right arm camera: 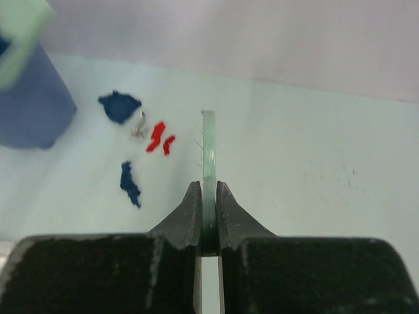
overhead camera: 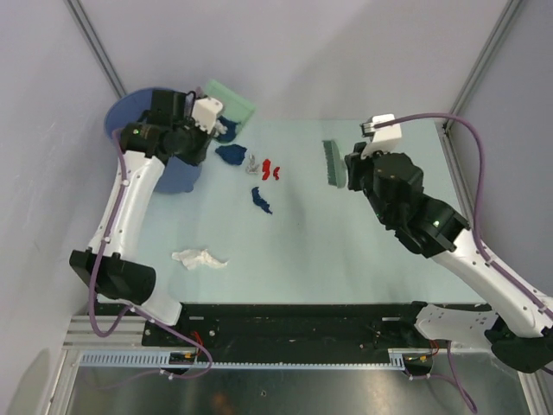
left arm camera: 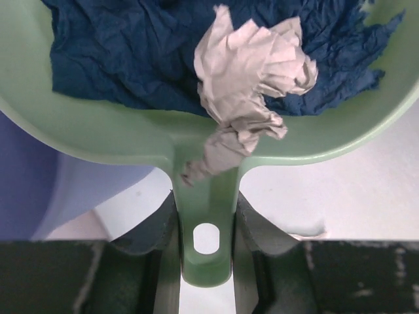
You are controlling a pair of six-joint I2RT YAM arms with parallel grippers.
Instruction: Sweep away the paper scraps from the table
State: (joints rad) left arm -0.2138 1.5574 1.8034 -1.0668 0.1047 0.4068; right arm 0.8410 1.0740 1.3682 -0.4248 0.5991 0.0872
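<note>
Plain white wall panels [overhead camera: 346, 52] close in the space, joined by slanting grey metal corner rails [overhead camera: 97, 45] (one at each far corner). A brushed steel sheet [overhead camera: 285, 393] lies nearest.

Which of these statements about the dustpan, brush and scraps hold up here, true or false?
1. The left gripper holds the dustpan by its handle. True.
2. The dustpan is empty. False: dark blue paper and a grey wad lie in it.
3. The right gripper is shut on the brush. True.
4. A white scrap lies on the table. True.
5. Every red scrap is in the dustpan. False: red scraps lie on the table.
</note>
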